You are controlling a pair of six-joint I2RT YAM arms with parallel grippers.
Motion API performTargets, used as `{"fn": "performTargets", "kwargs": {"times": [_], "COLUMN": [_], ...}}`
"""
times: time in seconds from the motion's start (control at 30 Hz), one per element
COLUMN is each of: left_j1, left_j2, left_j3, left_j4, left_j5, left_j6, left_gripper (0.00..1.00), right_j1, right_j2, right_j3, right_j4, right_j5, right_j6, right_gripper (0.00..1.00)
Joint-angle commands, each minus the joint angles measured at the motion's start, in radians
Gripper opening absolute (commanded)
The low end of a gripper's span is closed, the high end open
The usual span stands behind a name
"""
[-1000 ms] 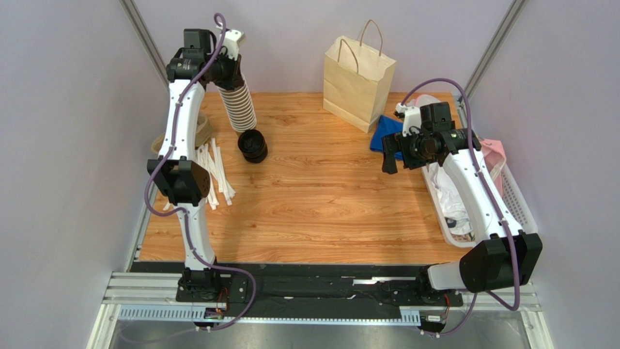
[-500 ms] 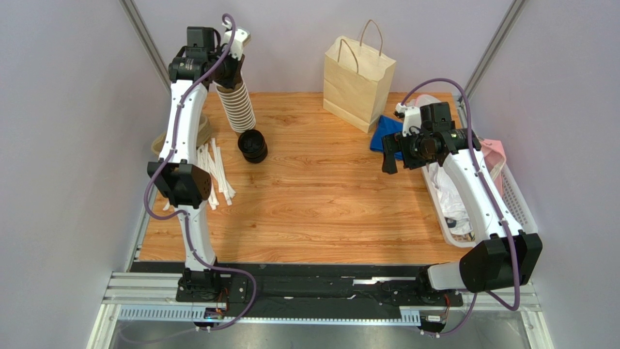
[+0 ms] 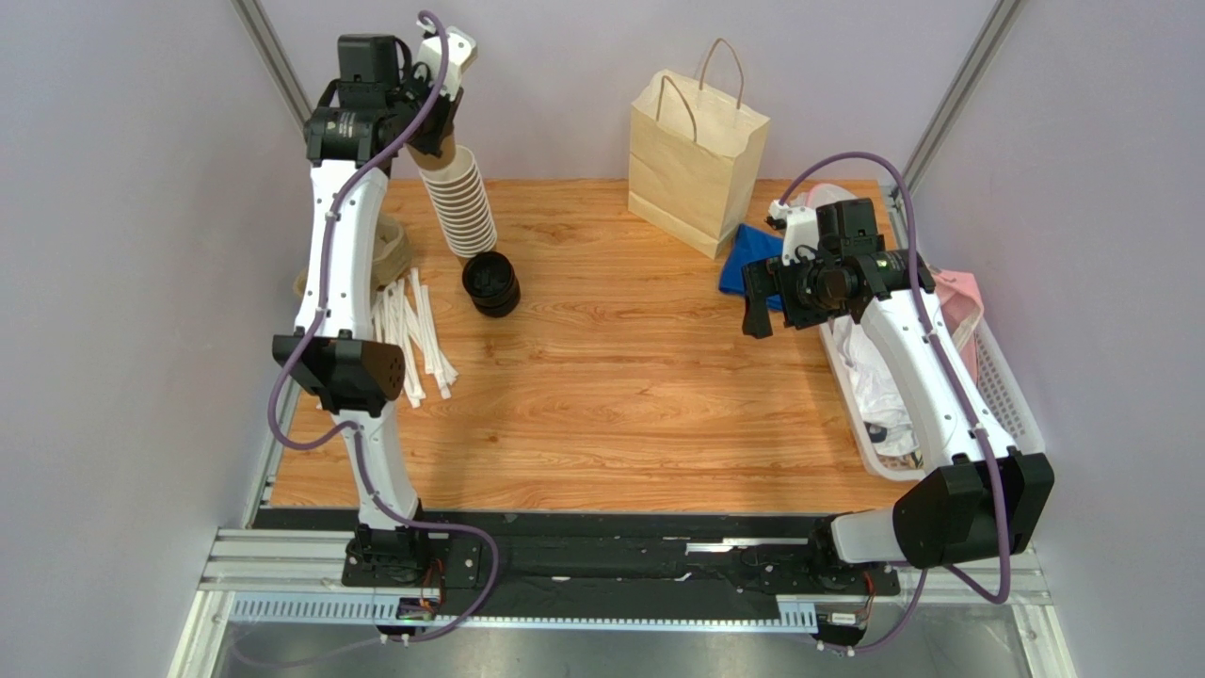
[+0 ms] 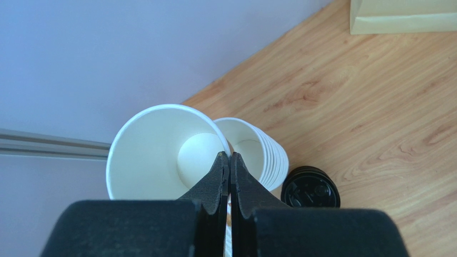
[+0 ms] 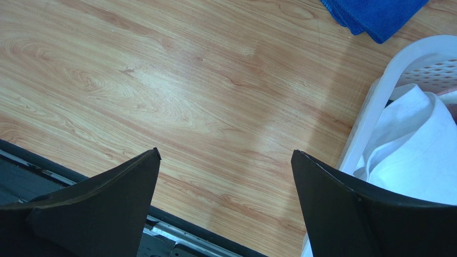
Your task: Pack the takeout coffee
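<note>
The takeout coffee is out of view; no lidded cup shows. My left gripper (image 3: pixel 432 130) (image 4: pixel 229 156) is shut on the rim of one lidless paper cup (image 4: pixel 161 152), held above and beside the leaning stack of white-rimmed cups (image 3: pixel 464 205) (image 4: pixel 264 155) at the far left. The held cup (image 3: pixel 436 149) is empty and white inside. A stack of black lids (image 3: pixel 491 283) (image 4: pixel 310 188) sits just in front of the cups. My right gripper (image 3: pixel 764 297) (image 5: pixel 225 155) hangs open over bare wood at the right, holding nothing.
A kraft paper bag (image 3: pixel 696 141) (image 4: pixel 402 16) stands upright at the back centre. A blue cloth (image 3: pixel 750 262) (image 5: pixel 375 16) lies beside a white basket (image 3: pixel 997 389) (image 5: pixel 375 101) holding white cloth. White stir sticks (image 3: pixel 410 332) lie scattered at the left.
My left gripper has risen and drawn back with the single cup, pulling it up off the stack. The right arm has stayed still.
</note>
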Motion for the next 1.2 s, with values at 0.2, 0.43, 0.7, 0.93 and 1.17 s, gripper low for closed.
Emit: {"fn": "performTargets", "kwargs": {"times": [0.2, 0.43, 0.7, 0.93, 1.17], "left_j1": [-0.032, -0.288, -0.644, -0.797, -0.86], "left_j2": [-0.255, -0.483, -0.686, -0.703, -0.576], "left_j3": [0.059, -0.28, -0.906, -1.228, -1.314], "left_j4": [0.157, 0.13, 0.326, 0.608, 0.714], "left_j5": [-0.019, -0.051, -0.163, -0.309, -0.403], "left_j6": [0.074, 0.128, 0.014, -0.053, -0.17], "left_gripper": [0.0, 0.0, 0.0, 0.0, 0.0], "right_j1": [-0.002, -0.002, -0.004, -0.004, -0.016], "right_j2": [-0.012, -0.012, -0.023, -0.052, -0.063], "right_j3": [0.046, 0.06, 0.05, 0.0, -0.012], "right_j4": [0.005, 0.003, 0.009, 0.019, 0.023], "right_j5": [-0.012, -0.012, 0.007, 0.028, 0.039], "right_j6": [-0.008, -0.009, -0.009, -0.014, -0.014], "right_gripper": [1.0, 1.0, 1.0, 1.0, 1.0]}}
